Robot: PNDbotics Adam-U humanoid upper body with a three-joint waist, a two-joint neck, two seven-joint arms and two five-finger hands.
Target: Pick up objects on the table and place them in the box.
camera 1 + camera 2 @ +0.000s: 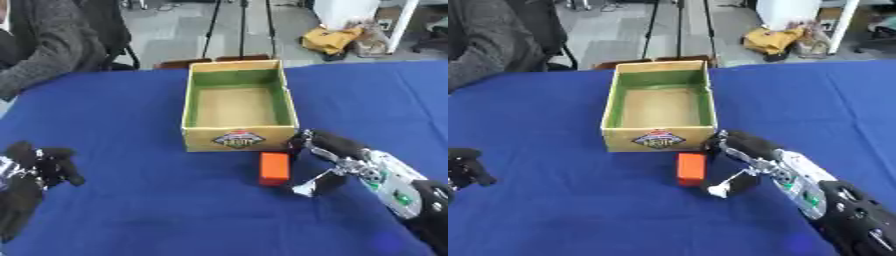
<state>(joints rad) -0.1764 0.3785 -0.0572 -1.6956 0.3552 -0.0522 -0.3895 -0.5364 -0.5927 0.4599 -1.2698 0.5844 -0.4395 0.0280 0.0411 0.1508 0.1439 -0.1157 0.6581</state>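
Note:
An open cardboard box (238, 135) with green inner walls stands at the middle of the blue table, and nothing shows inside it. An orange block (274, 167) lies on the cloth just in front of the box's right front corner. My right hand (354, 160) is open right beside the block, on its right. Its dark fingers (328, 142) reach toward the box's corner, and its thumb points down at the cloth near the block without holding it. My left hand (39, 162) hovers open at the lower left, far from both.
A person's grey sleeve (44, 45) lies at the table's far left corner. Beyond the far edge are tripod legs (241, 27) and a yellow bag (328, 39) on the floor. Blue cloth (131, 110) spreads to the left and right of the box.

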